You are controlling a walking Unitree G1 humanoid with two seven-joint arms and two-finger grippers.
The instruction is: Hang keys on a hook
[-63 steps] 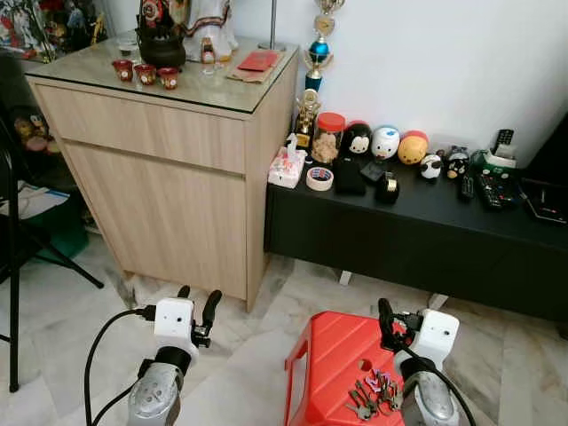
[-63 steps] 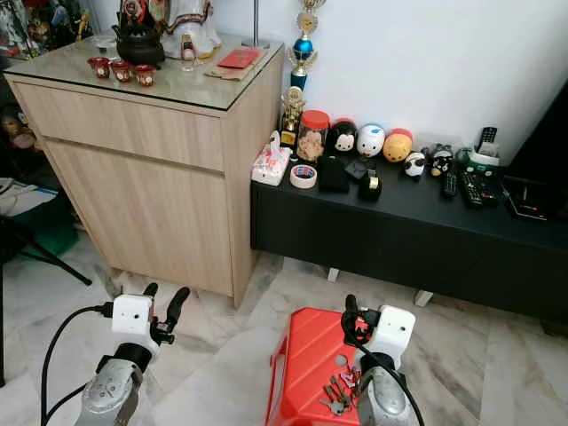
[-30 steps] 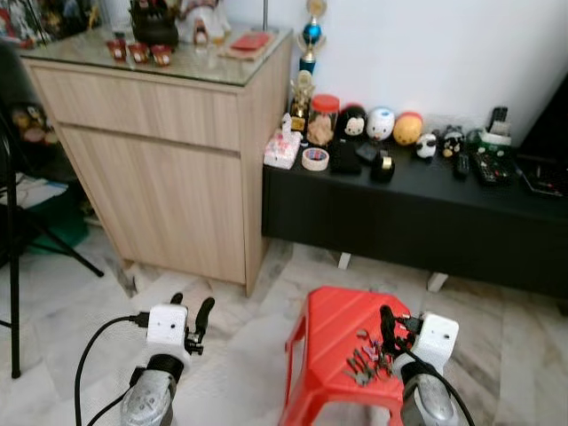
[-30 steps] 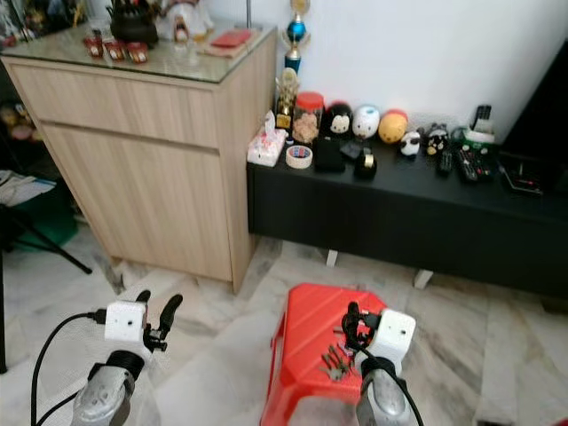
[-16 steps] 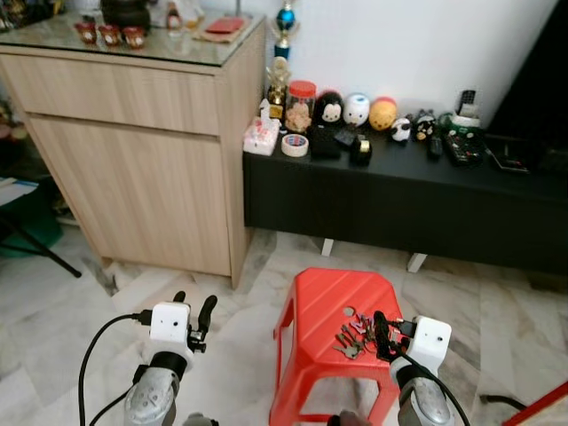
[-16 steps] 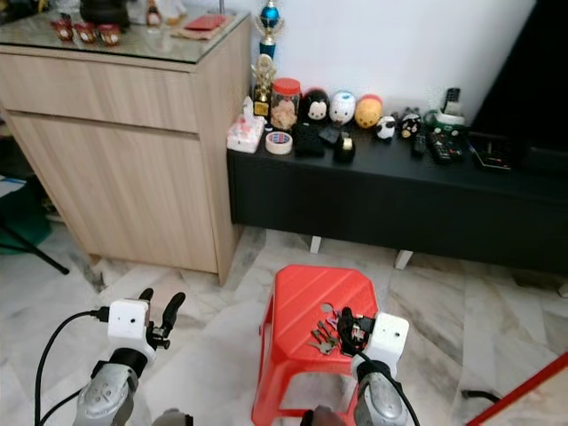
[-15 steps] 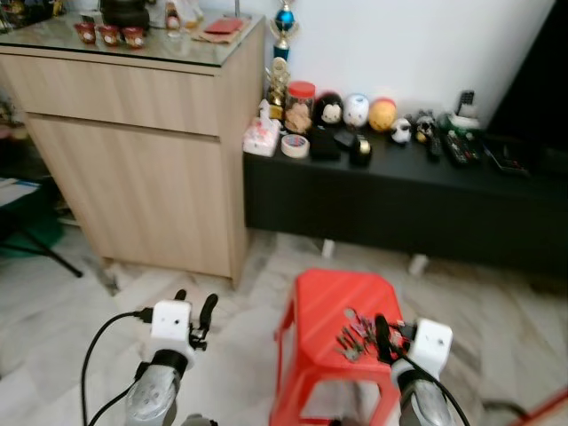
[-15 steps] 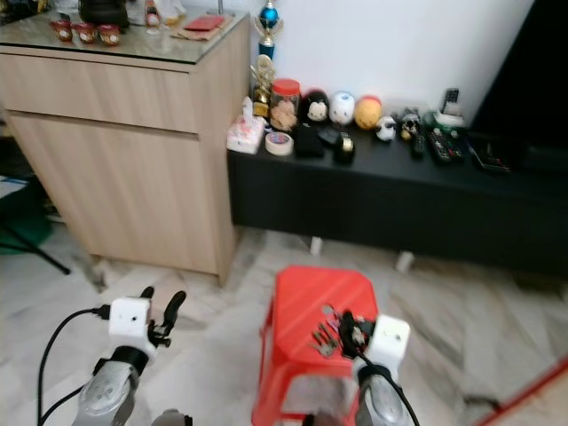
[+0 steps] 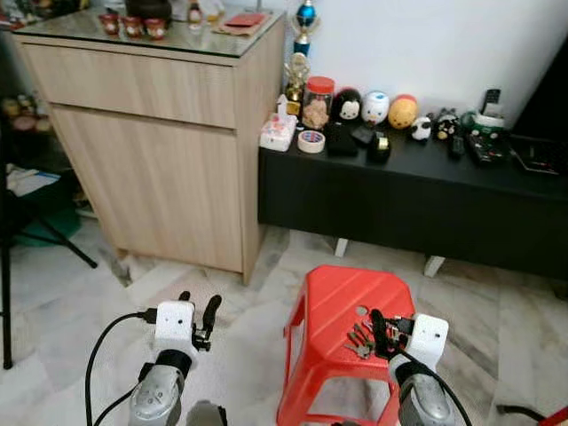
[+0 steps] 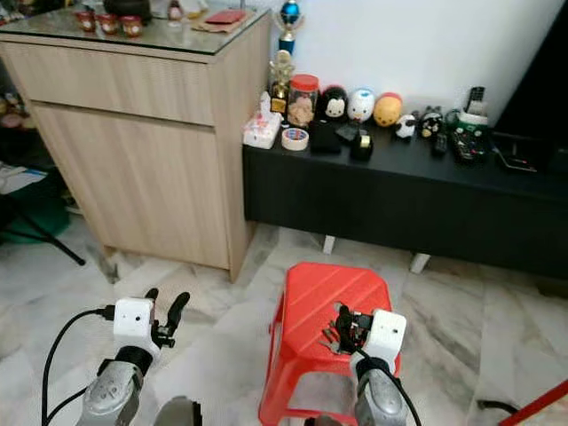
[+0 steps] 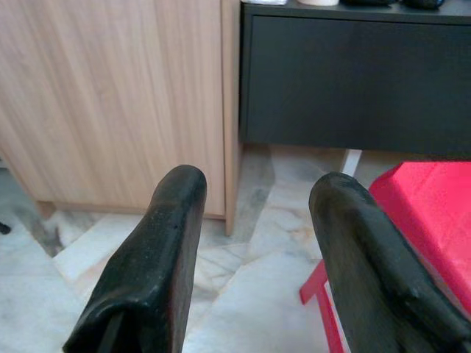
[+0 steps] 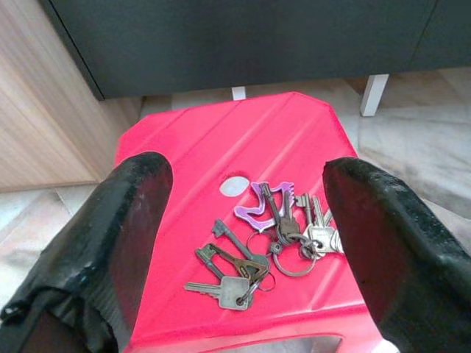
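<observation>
Red stool [image 9: 342, 306] nearer | keys [image 12: 272, 235] | right end effector [image 12: 243, 243] wide, closer above

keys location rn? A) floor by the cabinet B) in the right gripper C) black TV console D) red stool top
D: the keys lie loose on the red stool, beside its centre hole, with the right gripper open above them and its fingers clear of them.

Red stool [image 12: 243, 154]; silver and brown keys [image 12: 272, 239], purple tag; black console [image 9: 417, 200]; light-wood cabinet [image 9: 151, 151].
</observation>
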